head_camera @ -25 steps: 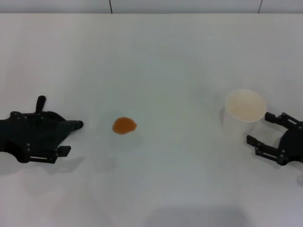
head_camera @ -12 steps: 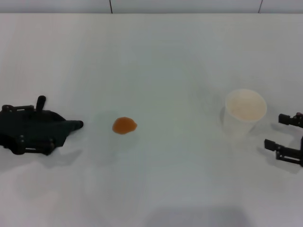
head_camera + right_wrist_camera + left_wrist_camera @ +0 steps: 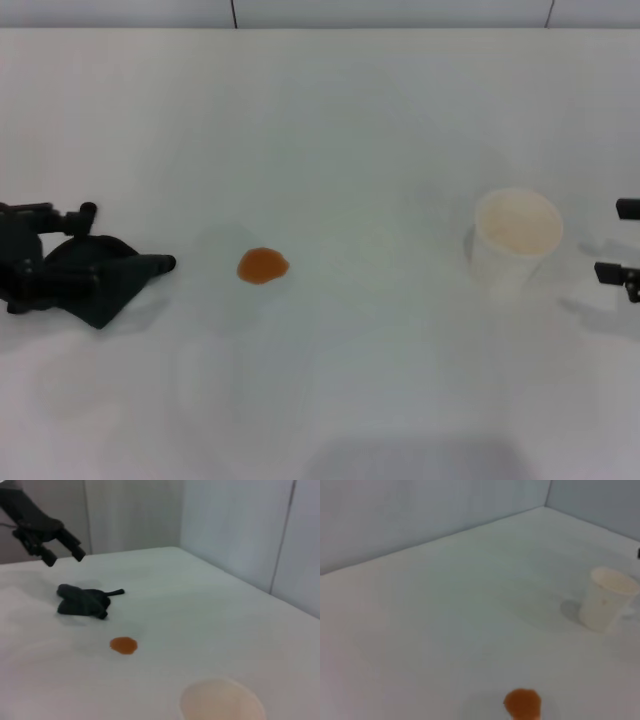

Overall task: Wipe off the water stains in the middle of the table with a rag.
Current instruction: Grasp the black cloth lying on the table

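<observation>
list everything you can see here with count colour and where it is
water stains: one, orange-brown blot, middle of the table, left of centre, uncovered
rag: one, dark charcoal, crumpled on the table to the left of the blot, apart from it
paper cup: one, white, upright, on the right side of the table
table: one, white, under everything
wall: pale panels behind the table
left hand: one, black, raised above the rag, fingers apart, holding nothing
right hand: one, black, at the right edge beside the cup, only the fingertips show, spread apart
</observation>
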You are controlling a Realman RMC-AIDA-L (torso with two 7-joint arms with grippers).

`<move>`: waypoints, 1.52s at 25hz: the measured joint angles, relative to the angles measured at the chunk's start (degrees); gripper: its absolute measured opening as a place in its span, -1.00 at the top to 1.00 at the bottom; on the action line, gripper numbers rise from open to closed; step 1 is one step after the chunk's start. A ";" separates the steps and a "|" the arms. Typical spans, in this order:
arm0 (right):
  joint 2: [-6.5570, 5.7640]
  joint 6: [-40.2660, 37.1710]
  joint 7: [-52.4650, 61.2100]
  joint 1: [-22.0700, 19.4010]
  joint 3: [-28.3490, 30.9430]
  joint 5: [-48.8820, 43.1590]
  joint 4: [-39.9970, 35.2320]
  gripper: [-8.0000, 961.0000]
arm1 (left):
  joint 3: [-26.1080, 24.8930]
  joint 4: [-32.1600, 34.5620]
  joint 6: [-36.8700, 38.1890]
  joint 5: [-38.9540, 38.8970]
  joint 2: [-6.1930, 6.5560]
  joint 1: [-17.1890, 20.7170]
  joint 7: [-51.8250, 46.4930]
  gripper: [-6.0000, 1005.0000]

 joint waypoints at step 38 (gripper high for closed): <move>0.09 -1.60 10.02 4.33 -8.70 -0.47 -6.82 -0.63 | 5.01 -11.40 -12.06 22.14 3.51 -10.37 1.58 -0.68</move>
